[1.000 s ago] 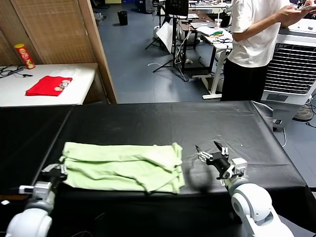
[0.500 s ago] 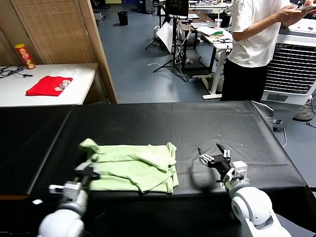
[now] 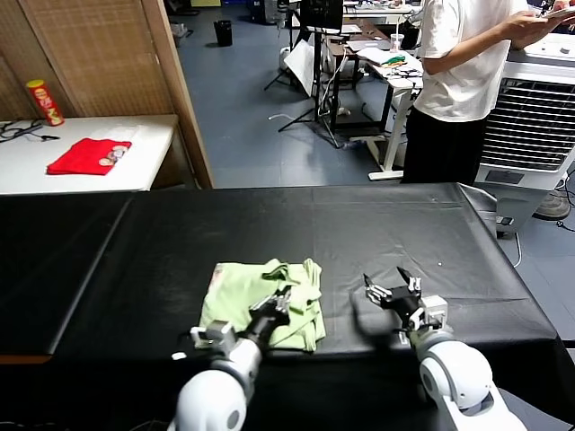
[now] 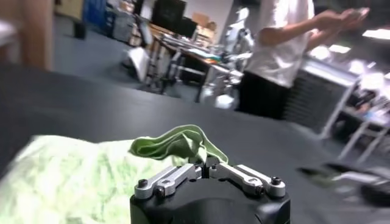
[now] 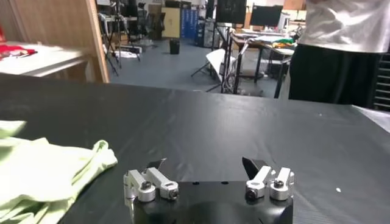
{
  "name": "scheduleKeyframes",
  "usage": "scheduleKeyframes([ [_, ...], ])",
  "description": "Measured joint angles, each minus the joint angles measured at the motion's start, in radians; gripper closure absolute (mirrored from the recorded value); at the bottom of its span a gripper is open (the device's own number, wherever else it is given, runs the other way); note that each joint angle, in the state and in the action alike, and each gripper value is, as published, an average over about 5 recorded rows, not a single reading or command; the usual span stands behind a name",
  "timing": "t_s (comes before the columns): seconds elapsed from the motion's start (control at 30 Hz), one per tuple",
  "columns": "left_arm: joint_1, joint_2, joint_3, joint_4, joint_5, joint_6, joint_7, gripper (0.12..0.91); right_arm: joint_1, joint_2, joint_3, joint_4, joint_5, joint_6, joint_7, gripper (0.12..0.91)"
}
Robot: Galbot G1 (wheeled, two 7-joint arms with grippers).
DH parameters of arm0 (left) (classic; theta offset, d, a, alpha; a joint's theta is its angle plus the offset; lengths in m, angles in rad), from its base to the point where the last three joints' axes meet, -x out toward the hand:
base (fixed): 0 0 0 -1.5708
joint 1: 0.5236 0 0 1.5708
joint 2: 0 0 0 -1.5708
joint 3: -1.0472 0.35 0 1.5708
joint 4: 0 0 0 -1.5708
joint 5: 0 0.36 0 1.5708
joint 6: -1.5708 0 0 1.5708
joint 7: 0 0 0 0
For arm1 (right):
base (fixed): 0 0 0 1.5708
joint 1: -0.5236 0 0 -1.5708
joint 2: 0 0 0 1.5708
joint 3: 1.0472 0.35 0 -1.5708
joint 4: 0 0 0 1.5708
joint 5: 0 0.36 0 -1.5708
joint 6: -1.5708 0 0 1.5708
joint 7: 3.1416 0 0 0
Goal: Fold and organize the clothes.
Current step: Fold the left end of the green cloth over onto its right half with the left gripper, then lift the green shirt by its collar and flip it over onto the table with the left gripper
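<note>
The pale yellow-green shirt (image 3: 235, 289) lies doubled over in a compact pile on the black table (image 3: 296, 224), near its front edge. My left gripper (image 3: 280, 300) hovers over the pile's right part, shut on a raised fold of the shirt's fabric (image 4: 178, 142); the rest of the shirt (image 4: 61, 179) spreads below it. My right gripper (image 3: 392, 285) stands open just right of the shirt, nothing between its fingers. In the right wrist view that gripper (image 5: 206, 165) is over bare black cloth, with the shirt's edge (image 5: 49, 173) off to one side.
A red folded garment (image 3: 88, 154) and a red can (image 3: 43, 101) rest on a white side table (image 3: 148, 157) at the back left. A person (image 3: 463, 81) stands behind the table beside a white air cooler (image 3: 535, 121). A wooden screen (image 3: 108, 54) stands behind.
My left gripper has swept from the table's left side to the right, carrying the shirt's left end over the rest; the shirt is now much narrower. The right gripper has barely moved.
</note>
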Motion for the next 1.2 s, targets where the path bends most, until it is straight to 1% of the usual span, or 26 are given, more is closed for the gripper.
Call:
scheduleKeyframes([
  [0.2, 0.009, -0.017, 0.021, 0.024, 0.042, -0.009, 0.007, 0.878, 0.007, -0.005, -0.006, -0.004, 0.006, 0.013, -0.021, 0.227],
  [0.27, 0.015, -0.025, 0.027, 0.025, 0.037, -0.011, 0.009, 0.833, 0.012, -0.008, -0.011, -0.006, 0.013, 0.019, -0.030, 0.227],
  [0.3, 0.019, -0.030, 0.030, 0.025, 0.032, -0.012, 0.009, 0.793, 0.015, -0.010, -0.015, -0.006, 0.018, 0.021, -0.034, 0.227],
  [0.4, 0.029, -0.046, 0.040, 0.025, 0.002, -0.015, 0.009, 0.637, 0.027, -0.013, -0.027, -0.009, 0.033, 0.029, -0.047, 0.227],
  [0.43, 0.033, -0.053, 0.043, 0.026, -0.012, -0.017, 0.008, 0.570, 0.032, -0.014, -0.032, -0.011, 0.036, 0.031, -0.053, 0.227],
  [0.5, 0.042, -0.068, 0.047, 0.027, -0.031, -0.023, 0.006, 0.469, 0.042, -0.016, -0.043, -0.016, 0.042, 0.036, -0.069, 0.227],
  [0.53, 0.046, -0.075, 0.047, 0.026, -0.031, -0.029, 0.006, 0.404, 0.049, -0.019, -0.050, -0.019, 0.045, 0.037, -0.081, 0.227],
  [0.57, 0.052, -0.080, 0.047, 0.025, -0.021, -0.036, 0.008, 0.356, 0.056, -0.022, -0.058, -0.023, 0.047, 0.039, -0.095, 0.227],
  [0.63, 0.061, -0.083, 0.039, 0.016, 0.014, -0.050, 0.015, 0.279, 0.073, -0.029, -0.079, -0.030, 0.045, 0.040, -0.123, 0.227],
  [0.67, 0.065, -0.080, 0.032, 0.009, 0.033, -0.055, 0.020, 0.256, 0.083, -0.032, -0.092, -0.035, 0.041, 0.041, -0.138, 0.227],
  [0.77, 0.074, -0.059, -0.004, -0.015, 0.077, -0.068, 0.029, 0.235, 0.118, -0.040, -0.141, -0.052, 0.016, 0.043, -0.175, 0.227],
  [0.9, 0.087, -0.004, -0.072, -0.040, 0.101, -0.076, 0.026, 0.232, 0.170, -0.051, -0.226, -0.079, -0.035, 0.046, -0.224, 0.227],
  [1.0, 0.099, 0.029, -0.118, -0.044, 0.114, -0.080, 0.024, 0.232, 0.204, -0.051, -0.295, -0.100, -0.088, 0.051, -0.251, 0.227],
  [1.1, 0.108, 0.041, -0.145, -0.045, 0.129, -0.083, 0.024, 0.232, 0.231, -0.044, -0.357, -0.121, -0.141, 0.055, -0.261, 0.227],
  [1.2, 0.116, 0.041, -0.157, -0.047, 0.139, -0.086, 0.024, 0.232, 0.253, -0.036, -0.399, -0.144, -0.178, 0.061, -0.250, 0.227],
])
